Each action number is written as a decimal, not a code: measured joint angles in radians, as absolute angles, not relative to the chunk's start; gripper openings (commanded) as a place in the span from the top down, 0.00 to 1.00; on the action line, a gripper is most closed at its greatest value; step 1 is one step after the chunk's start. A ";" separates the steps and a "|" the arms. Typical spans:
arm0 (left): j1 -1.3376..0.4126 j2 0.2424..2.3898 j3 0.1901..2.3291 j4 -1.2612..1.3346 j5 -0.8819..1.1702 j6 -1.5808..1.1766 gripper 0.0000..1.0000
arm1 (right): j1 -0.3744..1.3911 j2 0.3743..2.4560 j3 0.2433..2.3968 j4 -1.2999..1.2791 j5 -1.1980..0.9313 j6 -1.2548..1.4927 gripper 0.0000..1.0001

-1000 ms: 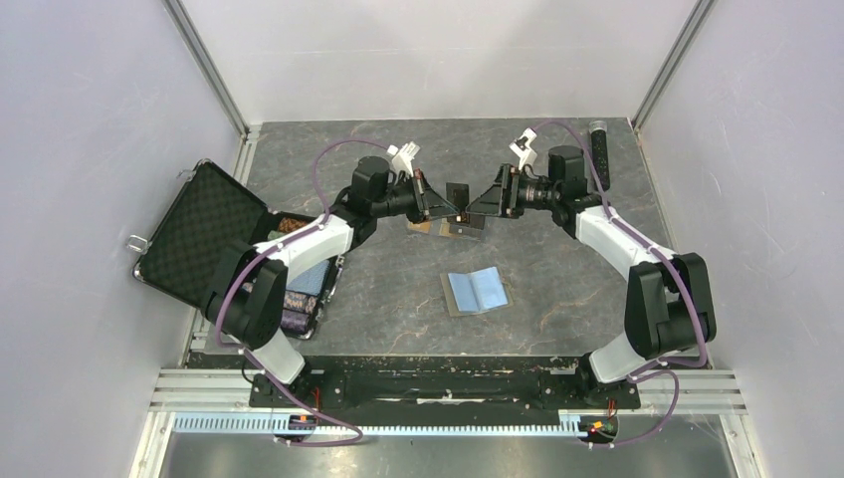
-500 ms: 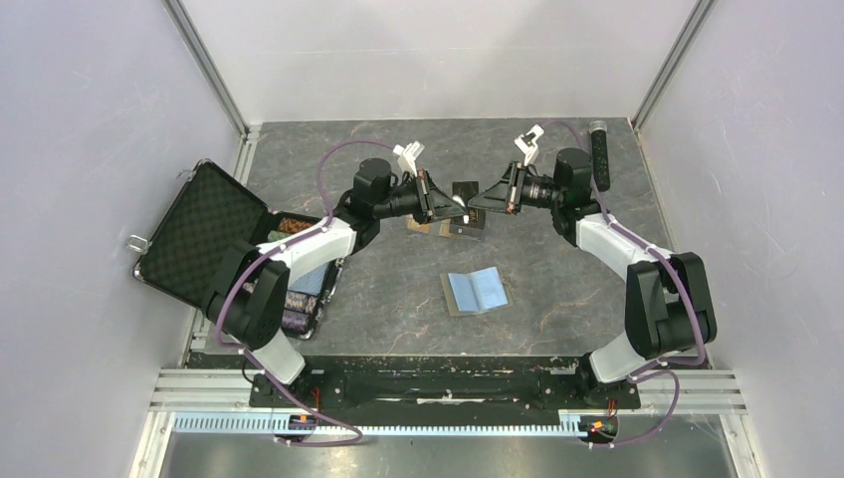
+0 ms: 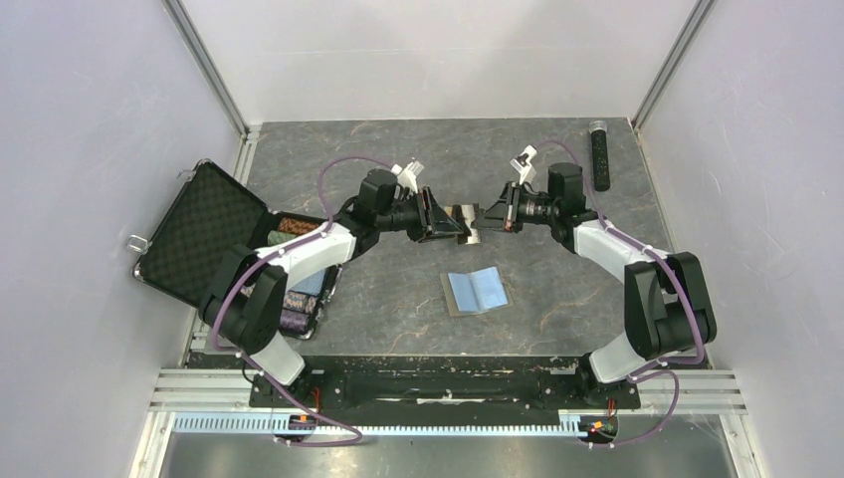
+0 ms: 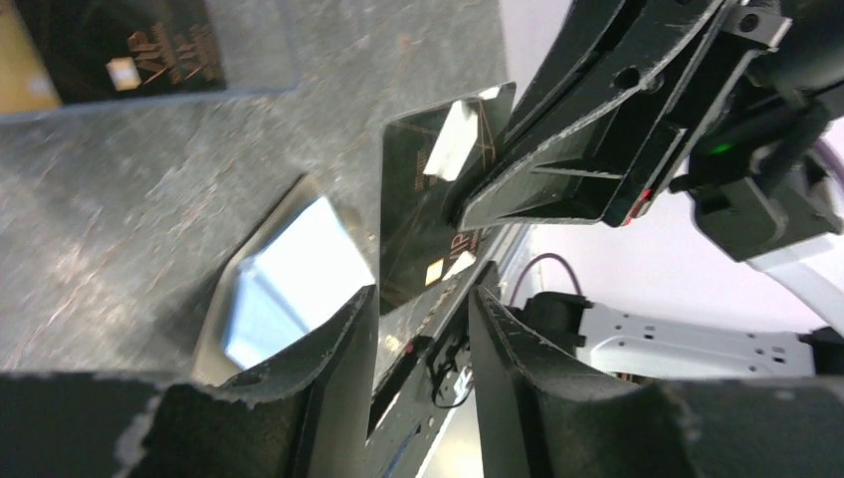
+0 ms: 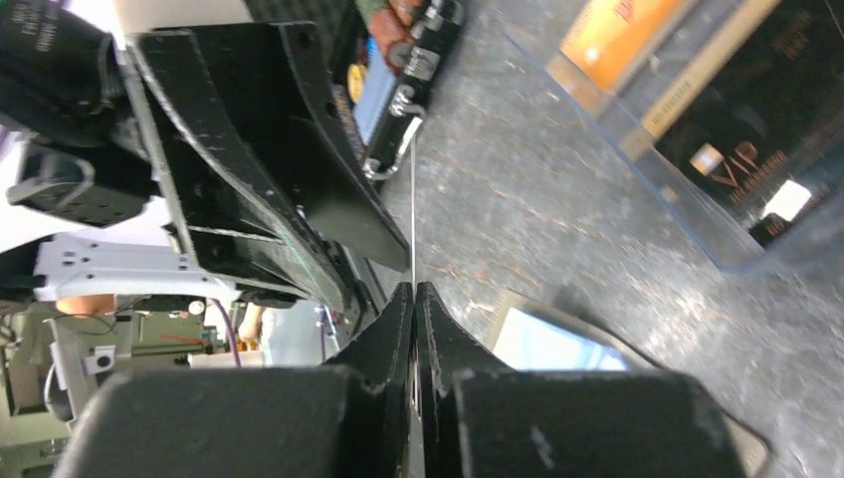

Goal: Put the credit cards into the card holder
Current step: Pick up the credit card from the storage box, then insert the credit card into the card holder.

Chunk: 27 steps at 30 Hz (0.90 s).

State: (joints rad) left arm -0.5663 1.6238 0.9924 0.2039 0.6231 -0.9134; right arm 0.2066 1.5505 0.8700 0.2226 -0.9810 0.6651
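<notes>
Inside right gripper (image 5: 414,292), credit card (image 4: 418,229)

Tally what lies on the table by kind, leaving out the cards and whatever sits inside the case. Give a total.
Wallet: 1
Black case: 1
Clear box: 1
Black stick: 1
Total: 4

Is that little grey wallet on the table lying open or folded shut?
Open. The card holder lies spread flat, its two halves side by side and the light blue inside facing up.
</notes>
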 measured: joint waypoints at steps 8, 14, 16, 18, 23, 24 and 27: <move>-0.628 1.609 0.989 -0.057 0.510 -0.802 0.54 | 0.208 1.519 0.814 -0.040 -0.876 0.478 1.00; -0.736 1.635 1.038 -0.192 0.442 -0.723 0.55 | 0.241 1.493 0.750 -0.133 -0.824 0.414 1.00; -0.762 1.655 1.055 -0.211 0.426 -0.709 0.56 | 0.257 1.486 0.731 -0.150 -0.805 0.402 1.00; -0.775 1.678 1.072 -0.230 0.418 -0.690 0.58 | 0.273 1.483 0.713 -0.159 -0.785 0.392 1.00; -0.785 1.743 1.087 -0.281 0.391 -0.651 0.62 | 0.283 1.481 0.674 -0.183 -0.738 0.371 1.00; -0.785 1.755 1.086 -0.290 0.389 -0.645 0.64 | 0.284 1.481 0.671 -0.190 -0.729 0.366 1.00; -0.786 1.783 1.079 -0.301 0.374 -0.633 0.68 | 0.284 1.481 0.669 -0.204 -0.699 0.351 1.00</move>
